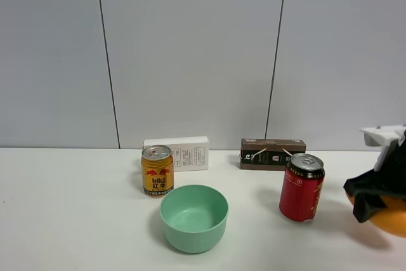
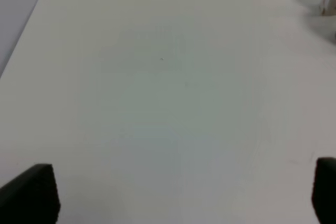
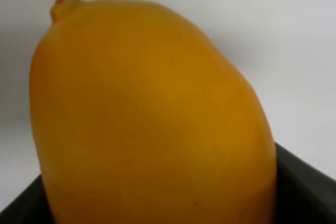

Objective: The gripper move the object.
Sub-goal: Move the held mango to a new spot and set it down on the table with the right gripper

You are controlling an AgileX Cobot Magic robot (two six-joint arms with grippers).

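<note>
The orange-yellow mango (image 1: 392, 219) shows at the far right edge of the exterior view, just over the white table (image 1: 76, 220). My right gripper (image 1: 379, 202) is a black claw closed around it from above and from the left. In the right wrist view the mango (image 3: 152, 124) fills the frame, with black fingers (image 3: 307, 192) on either side of it. My left gripper (image 2: 173, 195) is open and empty over bare table; its fingertips (image 2: 29, 195) stand far apart. It is out of the exterior view.
A red can (image 1: 302, 187) stands just left of the mango. A green bowl (image 1: 193, 218) sits at front centre, with a gold can (image 1: 157, 170) behind it to the left. A white box (image 1: 177, 153) and a dark brown box (image 1: 273, 154) lie by the wall.
</note>
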